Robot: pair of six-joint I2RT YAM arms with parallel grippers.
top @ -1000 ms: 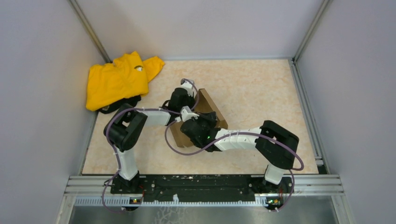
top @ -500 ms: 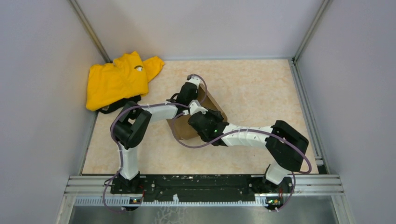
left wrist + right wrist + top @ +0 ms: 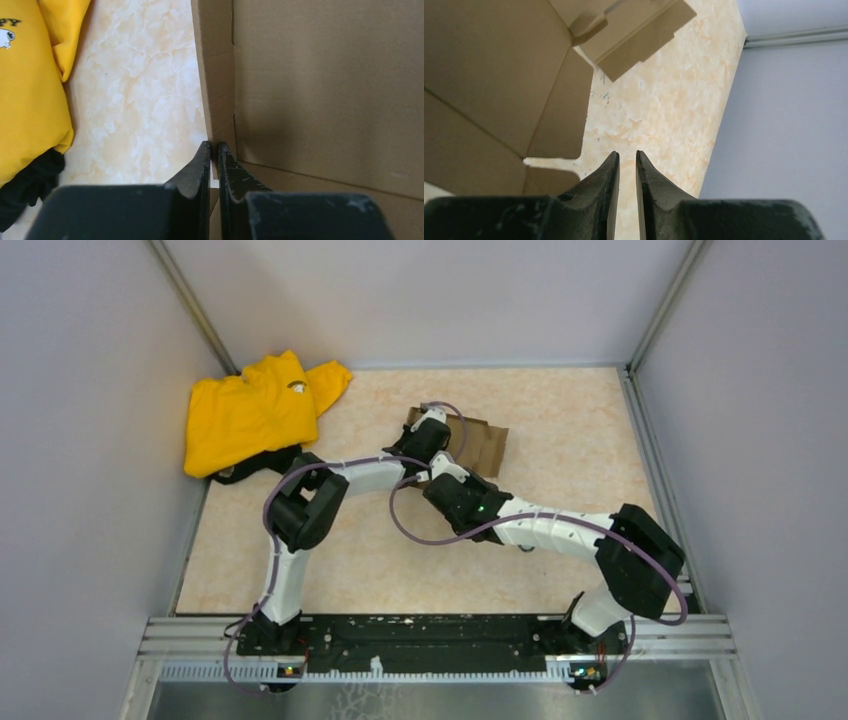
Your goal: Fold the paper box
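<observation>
The paper box (image 3: pixel 483 444) is plain brown cardboard and lies partly unfolded in the middle of the table, toward the back. My left gripper (image 3: pixel 432 424) is at the box's left edge. In the left wrist view the left gripper (image 3: pixel 213 145) is shut on a narrow side flap of the paper box (image 3: pixel 325 90), pinching the flap's edge between its tips. My right gripper (image 3: pixel 441 463) is just in front of the box. In the right wrist view the right gripper (image 3: pixel 627 153) stands slightly open over bare table with nothing between its fingers. The paper box (image 3: pixel 494 85) lies up and to the left of it.
A yellow garment (image 3: pixel 255 410) lies bunched in the back left corner over something black (image 3: pixel 262 462). In the left wrist view the yellow garment (image 3: pixel 30 85) is on the left. Grey walls enclose the table on three sides. The right half of the table (image 3: pixel 580 440) is mostly bare.
Both arms have shifted to the right. The box has swung with them from the table's middle toward the back. The right gripper has opened and let go of the cardboard.
</observation>
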